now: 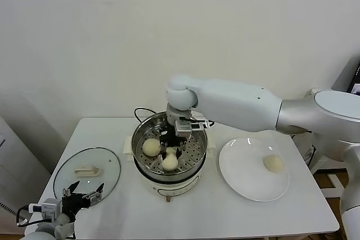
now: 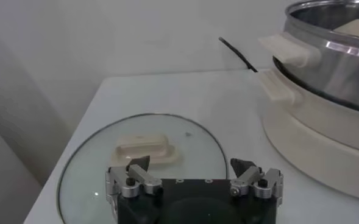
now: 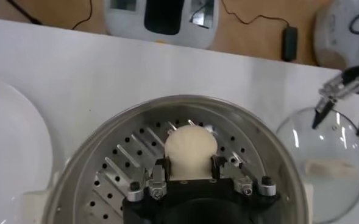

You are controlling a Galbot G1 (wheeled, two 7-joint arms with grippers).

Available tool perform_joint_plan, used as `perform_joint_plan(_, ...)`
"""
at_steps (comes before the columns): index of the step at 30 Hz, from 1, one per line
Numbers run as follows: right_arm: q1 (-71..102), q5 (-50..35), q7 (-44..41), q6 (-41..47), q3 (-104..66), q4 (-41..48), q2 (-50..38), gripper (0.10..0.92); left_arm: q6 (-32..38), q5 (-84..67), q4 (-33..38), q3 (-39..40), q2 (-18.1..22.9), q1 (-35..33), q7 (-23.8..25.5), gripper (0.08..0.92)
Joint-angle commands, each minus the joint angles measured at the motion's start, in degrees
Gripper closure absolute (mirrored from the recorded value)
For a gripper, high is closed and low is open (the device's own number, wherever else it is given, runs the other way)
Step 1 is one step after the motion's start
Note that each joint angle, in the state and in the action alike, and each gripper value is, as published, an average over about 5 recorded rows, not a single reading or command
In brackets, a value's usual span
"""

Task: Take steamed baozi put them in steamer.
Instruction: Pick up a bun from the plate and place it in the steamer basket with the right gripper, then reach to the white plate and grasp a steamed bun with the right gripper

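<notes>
At the left of the desk point(image 1: 112, 206) the glass lid point(image 1: 87, 171) is laid flat, evidently set aside so that the pot is left uncovered for loading. Just at its near edge the left hand point(image 1: 84, 193) is parked low, its fingers spread apart and nothing held between them; it appears to be kept out of the way while the other arm works. In the middle the steamer point(image 1: 169, 151) is seen open on its cream base, with the black cord point(image 1: 140, 112) trailing behind it. On its perforated tray one baozi point(image 1: 151, 147) is already resting toward the left side, untouched. Beside it a second baozi point(image 1: 170, 163) is gripped by the right hand point(image 1: 171, 151), which is reached down inside the rim; in the right wrist view the fingers point(image 3: 217, 164) are closed against both flanks of the bun point(image 3: 191, 143), which is held at or just above the tray, so the release is judged not yet made. To the right the white plate point(image 1: 242, 178) is set near the steamer, with one remaining baozi point(image 1: 273, 163) left on it to be fetched.
</notes>
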State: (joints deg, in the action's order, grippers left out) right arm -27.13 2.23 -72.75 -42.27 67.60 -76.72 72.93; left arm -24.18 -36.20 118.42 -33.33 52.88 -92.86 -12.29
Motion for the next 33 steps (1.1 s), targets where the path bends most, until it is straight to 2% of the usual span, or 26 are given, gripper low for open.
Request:
perform_joint_plan(1,3.18,4.32,-0.35,-1.43,-0.49,-0.25,1.0,0.59,0.15,-0.05,-0.14,-0.11,0.01,-0.16,0.02,0.177)
perform_joint_plan(6,3.71,5.18,-0.1,-1.47,-0.65,-0.46,0.88,0.525,0.26,-0.05,-0.2,-0.24,0.01,-0.31,0.04,0.177)
perform_joint_plan(17,-0.57,4.71,0.06,1.06,-4.69,1.39,-1.94,0.229,0.36,-0.15,-0.19,-0.66,0.24,-0.57,0.04,0.177)
perform_joint_plan(21,-3.79,1.22,0.38,5.2,-5.45,4.22,-6.47,0.205,0.33,-0.14,-0.22,-0.57,0.22,-0.53,0.04,0.177)
perform_joint_plan(26,-7.82,-6.83,0.59,16.17,-1.7,5.97,-14.67,0.203,0.18,-0.12,-0.13,-0.37,0.16,-0.08,0.03,0.177)
perform_joint_plan(33,-11.62,-12.59,-0.43,27.48,5.09,7.8,-25.02,0.203,0.21,-0.12,0.06,-0.27,-0.01,-0.1,0.04,0.177)
